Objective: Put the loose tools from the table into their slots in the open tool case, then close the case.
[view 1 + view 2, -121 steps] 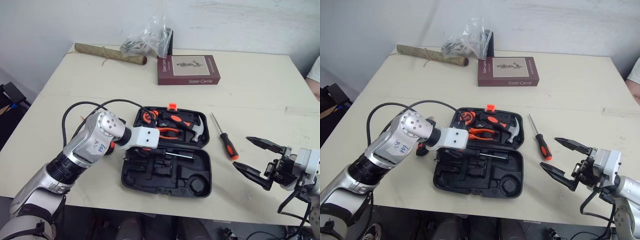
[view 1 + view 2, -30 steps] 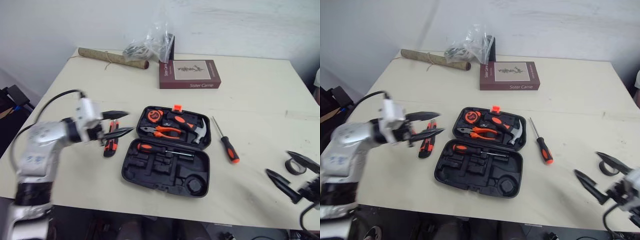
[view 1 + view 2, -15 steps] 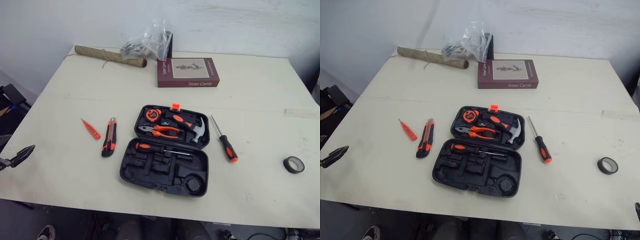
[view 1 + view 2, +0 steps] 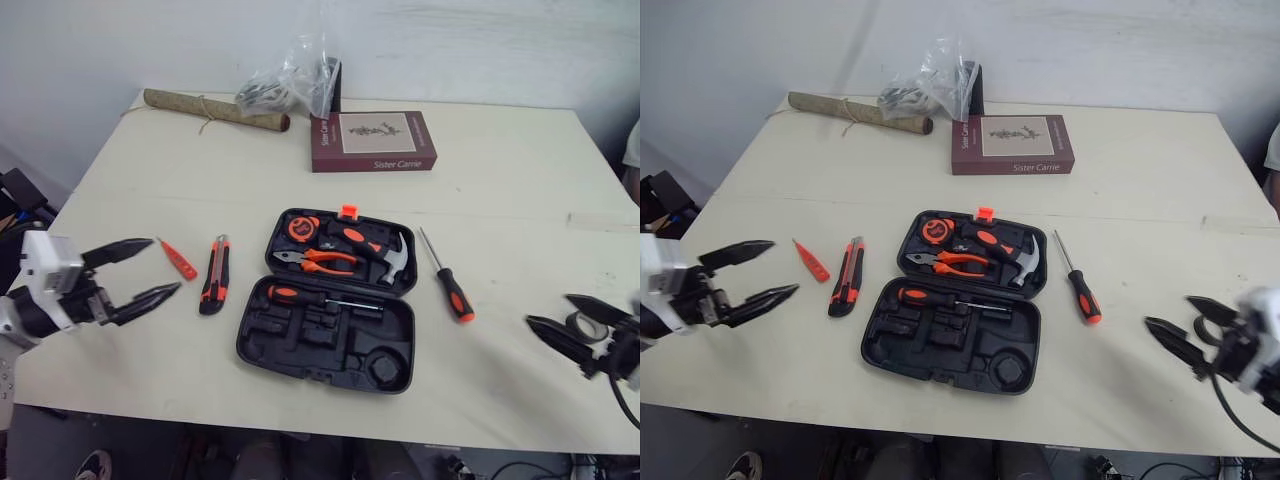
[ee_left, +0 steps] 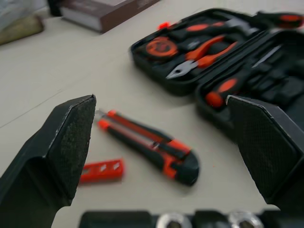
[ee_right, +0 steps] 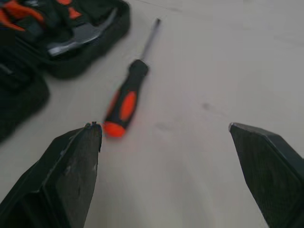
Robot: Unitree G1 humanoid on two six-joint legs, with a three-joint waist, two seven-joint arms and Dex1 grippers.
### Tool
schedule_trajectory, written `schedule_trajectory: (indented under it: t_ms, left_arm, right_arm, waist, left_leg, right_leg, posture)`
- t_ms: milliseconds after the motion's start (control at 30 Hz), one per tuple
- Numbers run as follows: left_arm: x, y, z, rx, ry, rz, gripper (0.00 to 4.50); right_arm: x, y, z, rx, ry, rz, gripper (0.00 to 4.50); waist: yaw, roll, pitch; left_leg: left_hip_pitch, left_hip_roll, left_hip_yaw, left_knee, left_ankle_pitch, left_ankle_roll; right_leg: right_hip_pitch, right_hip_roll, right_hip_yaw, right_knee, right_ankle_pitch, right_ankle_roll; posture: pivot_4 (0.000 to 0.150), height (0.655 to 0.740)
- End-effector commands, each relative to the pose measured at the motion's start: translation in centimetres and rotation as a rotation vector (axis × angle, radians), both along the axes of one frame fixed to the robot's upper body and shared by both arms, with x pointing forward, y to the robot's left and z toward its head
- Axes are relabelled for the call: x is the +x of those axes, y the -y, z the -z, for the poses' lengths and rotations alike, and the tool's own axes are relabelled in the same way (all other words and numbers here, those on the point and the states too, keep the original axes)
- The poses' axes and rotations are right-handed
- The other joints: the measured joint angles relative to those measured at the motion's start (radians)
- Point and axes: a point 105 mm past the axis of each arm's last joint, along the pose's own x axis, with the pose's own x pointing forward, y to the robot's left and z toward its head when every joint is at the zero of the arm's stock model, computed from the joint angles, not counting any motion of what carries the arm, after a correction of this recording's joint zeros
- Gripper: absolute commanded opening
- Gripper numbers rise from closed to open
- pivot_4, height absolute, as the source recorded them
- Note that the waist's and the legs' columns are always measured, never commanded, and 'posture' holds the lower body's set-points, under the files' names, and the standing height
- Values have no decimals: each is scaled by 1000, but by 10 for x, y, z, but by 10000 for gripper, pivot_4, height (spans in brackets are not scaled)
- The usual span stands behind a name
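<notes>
The open tool case (image 4: 325, 330) lies in the middle of the table (image 4: 500, 180). Its far half holds a tape measure, pliers (image 4: 318, 262) and a hammer (image 4: 392, 262). A screwdriver sits in a slot of the near half.

The left gripper (image 4: 163, 265) hangs over the table's left edge with its fingers spread wide, holding nothing. A small red piece (image 4: 178, 259) lies just right of its fingertips. The utility knife (image 4: 213, 274) lies further right, between the red piece and the case.

The right gripper (image 4: 548, 309) is also wide open and empty, near the table's right edge. The loose screwdriver (image 4: 450, 280) lies between it and the case, just right of the case, with its handle toward the near edge. A roll of black tape (image 4: 574, 324) sits right by this gripper's fingers.
</notes>
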Motion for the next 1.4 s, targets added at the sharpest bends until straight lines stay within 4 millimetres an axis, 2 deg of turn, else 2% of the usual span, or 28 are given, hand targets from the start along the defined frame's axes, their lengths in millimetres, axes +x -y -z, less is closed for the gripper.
schedule_trajectory:
  t_ms: [33,167,267,367,633,733,800,833,933,1100,1133,1200,1267,1333,1400]
  left_arm:
    - [-14,41,-6,-13,-21,161,44680]
    - [-26,71,-11,-34,-34,280,44680]
    - [-31,83,-7,-27,-49,327,44680]
    - [-31,86,-7,-17,-43,340,44680]
    - [-29,87,-11,-5,-32,351,44680]
    - [-28,87,-13,-1,-26,352,45000]
    - [-27,88,-14,0,-24,357,45000]
    - [-28,90,-13,3,-26,369,45000]
    - [-31,92,-13,4,-36,402,45000]
    - [-39,96,-16,-15,-88,487,45000]
    - [-38,96,-17,-16,-90,491,45000]
    - [-34,95,-20,-5,-51,478,45000]
    - [-32,94,-20,3,-40,471,45000]
    - [-31,90,-16,23,-36,457,45000]
    - [-30,86,-12,42,-35,442,45000]
  right_arm:
    - [8,-19,5,-19,-188,14,45000]
    - [18,-37,13,-69,-315,25,45000]
    - [34,-39,19,-97,-305,99,45000]
    - [48,-35,26,-141,-275,182,45000]
    - [56,-40,47,-130,-265,254,45000]
    - [53,-38,54,-135,-264,281,36915]
    - [51,-34,59,-146,-257,296,27648]
    - [50,-32,60,-138,-245,311,21612]
    - [51,-30,58,-106,-197,331,9678]
    - [59,-26,37,-67,-2,355,9708]
    - [61,-30,26,-51,66,314,9708]
    - [60,-54,-4,-58,191,80,9708]
    - [55,-75,-22,-72,224,-110,9708]
    - [42,-105,-31,-76,139,-368,9708]
    - [33,-122,-37,-83,69,-517,9708]
  waist:
    - [0,-1,0]
    - [3,-1,0]
    - [5,-1,0]
    - [5,-1,0]
    - [1,-2,-1]
    - [0,-4,-2]
    - [3,-6,-3]
    - [3,-6,-3]
    - [4,-9,-5]
    - [4,-12,-7]
    - [4,-11,-6]
    - [5,-6,-4]
    - [1,0,0]
    - [-5,1,1]
    - [-15,2,1]
  left_leg:
    - [-1,0,0,1,0,0]
    - [-8,0,-2,5,1,1]
    - [-12,0,-2,6,1,1]
    - [-25,1,-4,14,1,1]
    - [-24,1,-4,15,1,2]
    - [-23,1,-4,15,1,2]
    - [-23,0,-4,15,1,2]
    - [-23,1,-4,15,1,2]
    - [-23,0,-4,15,1,2]
    - [-23,0,-5,15,1,2]
    - [-23,0,-5,15,1,2]
    - [-23,0,-4,16,1,2]
    - [-23,-1,-4,16,1,3]
    - [-23,0,-3,15,1,2]
    - [-22,1,-4,15,1,2]
  right_leg:
    - [0,0,0,0,0,0]
    - [-5,1,0,-1,1,2]
    - [-8,2,0,-1,1,2]
    - [-19,3,0,3,2,3]
    - [-17,3,1,2,3,4]
    - [-16,3,1,2,3,4]
    - [-16,3,1,2,3,4]
    - [-16,3,1,2,3,4]
    - [-15,3,1,2,3,5]
    - [-15,3,1,2,3,5]
    - [-15,3,1,2,3,5]
    - [-15,3,1,2,3,5]
    - [-16,3,2,2,3,5]
    - [-16,4,2,3,3,5]
    - [-17,5,2,3,3,5]
  posture:
    - [1500,7400]
    - [1500,7400]
    - [1500,7400]
    - [1500,7400]
    - [1500,7400]
    - [1500,7400]
    - [1500,7400]
    - [1500,7400]
    - [1500,7400]
    - [1500,7400]
    - [1500,7400]
    - [1500,7400]
    - [1500,7400]
    - [1500,7400]
    - [1500,7400]
